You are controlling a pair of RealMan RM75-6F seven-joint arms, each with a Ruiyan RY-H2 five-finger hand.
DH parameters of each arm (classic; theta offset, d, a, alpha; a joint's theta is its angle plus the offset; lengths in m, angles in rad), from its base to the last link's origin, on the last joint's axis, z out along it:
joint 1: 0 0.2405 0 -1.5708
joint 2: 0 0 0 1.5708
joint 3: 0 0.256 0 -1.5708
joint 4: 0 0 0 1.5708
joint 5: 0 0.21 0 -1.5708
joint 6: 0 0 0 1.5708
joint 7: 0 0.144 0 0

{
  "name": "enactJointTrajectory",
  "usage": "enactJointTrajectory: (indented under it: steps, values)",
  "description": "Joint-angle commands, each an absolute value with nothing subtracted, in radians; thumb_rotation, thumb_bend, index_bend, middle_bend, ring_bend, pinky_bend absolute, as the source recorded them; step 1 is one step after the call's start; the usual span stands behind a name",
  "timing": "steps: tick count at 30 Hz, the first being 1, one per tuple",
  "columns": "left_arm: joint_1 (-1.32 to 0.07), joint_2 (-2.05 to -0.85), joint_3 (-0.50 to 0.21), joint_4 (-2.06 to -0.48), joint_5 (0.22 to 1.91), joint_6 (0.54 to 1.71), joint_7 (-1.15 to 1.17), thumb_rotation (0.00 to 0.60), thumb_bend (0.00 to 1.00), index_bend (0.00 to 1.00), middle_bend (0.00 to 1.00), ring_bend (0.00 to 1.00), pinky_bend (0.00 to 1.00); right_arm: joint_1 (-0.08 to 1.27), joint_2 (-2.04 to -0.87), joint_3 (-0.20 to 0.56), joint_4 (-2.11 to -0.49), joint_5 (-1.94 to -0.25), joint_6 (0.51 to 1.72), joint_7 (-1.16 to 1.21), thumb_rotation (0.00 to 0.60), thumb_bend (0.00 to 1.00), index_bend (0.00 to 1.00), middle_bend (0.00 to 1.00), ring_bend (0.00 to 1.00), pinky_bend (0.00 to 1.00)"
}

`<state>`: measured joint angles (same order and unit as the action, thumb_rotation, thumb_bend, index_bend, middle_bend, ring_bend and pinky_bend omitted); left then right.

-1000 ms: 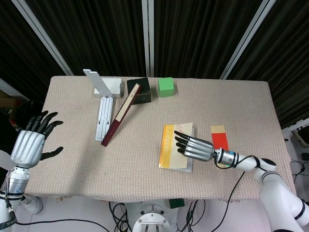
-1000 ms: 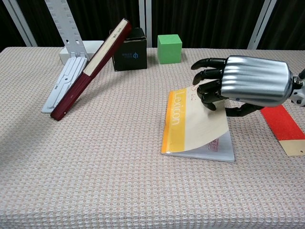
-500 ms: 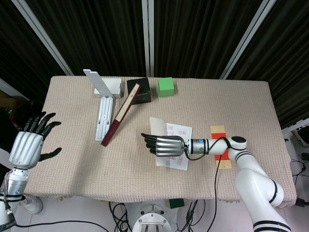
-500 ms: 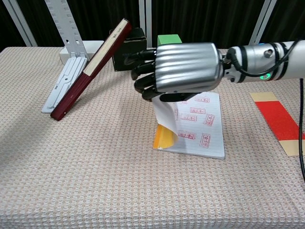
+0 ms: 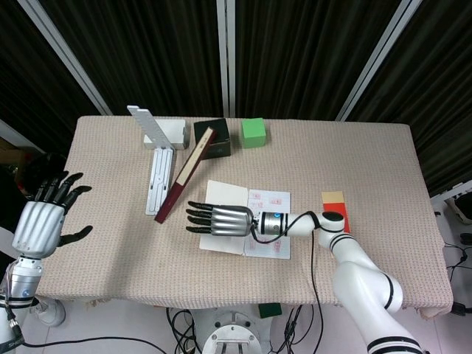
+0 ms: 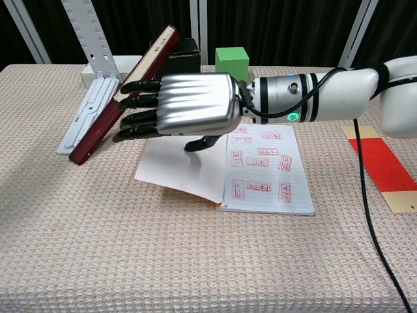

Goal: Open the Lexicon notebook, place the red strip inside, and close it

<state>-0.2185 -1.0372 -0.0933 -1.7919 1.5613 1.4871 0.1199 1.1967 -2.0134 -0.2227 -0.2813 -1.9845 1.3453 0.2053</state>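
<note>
While our right hand (image 6: pixel 189 112) stretches its fingers (image 6: pixel 133 117) flat and apart, holding nothing, the Lexicon notebook (image 6: pixel 260 171) lies open just beneath them, its cover leaf (image 6: pixel 176 173) folded out under the palm. Behind the wrist, well apart, lies the red strip (image 6: pixel 381 164) on the bench (image 6: pixel 195 261). Beyond the fingertips leans a maroon book (image 6: pixel 124 91). Our left hand (image 5: pixel 46 220) hovers off the bench's edge, fingers spread wide and empty.

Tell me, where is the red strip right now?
The red strip lies flat on the table near its right side, just right of the open notebook; the right arm crosses over it in the head view.
</note>
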Motion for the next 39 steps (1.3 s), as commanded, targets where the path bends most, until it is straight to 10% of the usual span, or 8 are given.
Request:
enactJointTrajectory:
  steps: [1,10,22,39]
  values:
    - [-0.218,-1.037,-0.093,-1.790,1.562,1.487,0.118,0.600,0.02,0.27,0.13,0.08,0.12,1.196,-2.018,-0.202,-0.312,-1.956,1.329,0.186,0.600,0.14,0.00,0.00,0.00,0.00]
    - [-0.209,-1.043,-0.087,-1.766,1.572,1.500,0.092,0.600,0.02,0.27,0.13,0.08,0.12,1.063,-1.849,-0.141,-0.546,-1.853,1.429,0.163,0.600,0.14,0.00,0.04,0.00,0.00]
    - [-0.214,-1.072,-0.082,-1.735,1.589,1.497,0.069,0.600,0.02,0.27,0.13,0.08,0.12,0.806,-1.315,-0.307,-1.096,-1.844,1.440,-0.062,0.600,0.14,0.15,0.19,0.07,0.10]
    - [-0.211,-1.086,-0.074,-1.760,1.600,1.499,0.102,0.600,0.02,0.27,0.13,0.08,0.12,0.665,-1.369,-0.409,-0.729,-1.999,1.388,-0.035,0.600,0.05,0.23,0.19,0.02,0.00]
